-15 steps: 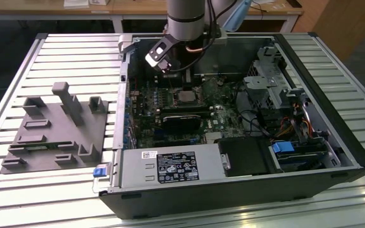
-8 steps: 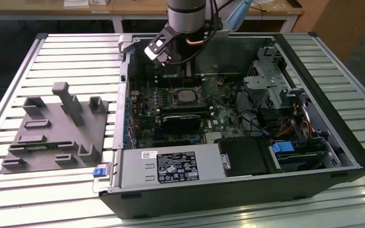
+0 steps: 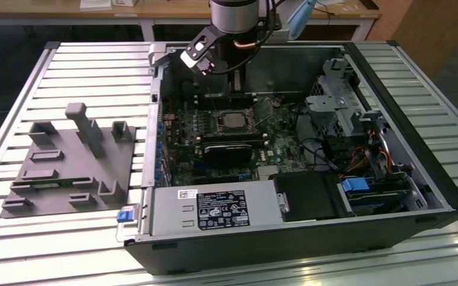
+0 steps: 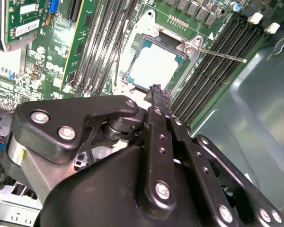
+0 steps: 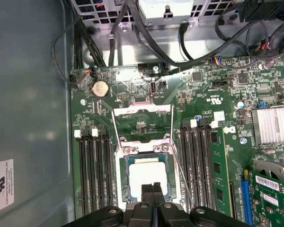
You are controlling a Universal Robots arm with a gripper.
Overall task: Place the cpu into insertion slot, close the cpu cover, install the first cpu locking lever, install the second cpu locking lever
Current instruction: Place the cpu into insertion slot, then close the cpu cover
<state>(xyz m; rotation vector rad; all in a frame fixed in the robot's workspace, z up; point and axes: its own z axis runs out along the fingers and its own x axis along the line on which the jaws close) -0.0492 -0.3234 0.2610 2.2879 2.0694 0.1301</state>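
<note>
Small flat square cpu (image 5: 146, 172) with dull silvery top is sitting in the silvery-rimmed square insertion slot (image 5: 123, 182) on the green circuit board (image 5: 85, 118). Black gripper (image 5: 154, 189) is hanging over the chip's edge, fingers pressed together, empty. Black computer case (image 3: 293, 250) is lying open around the board.

Bright, even light; mild glare

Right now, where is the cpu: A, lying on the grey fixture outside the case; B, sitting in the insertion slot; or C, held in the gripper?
B: in the first wrist view the cpu lies flat in the insertion slot with its silvery top bare, and the gripper is shut at its edge with nothing between the fingers.
</note>
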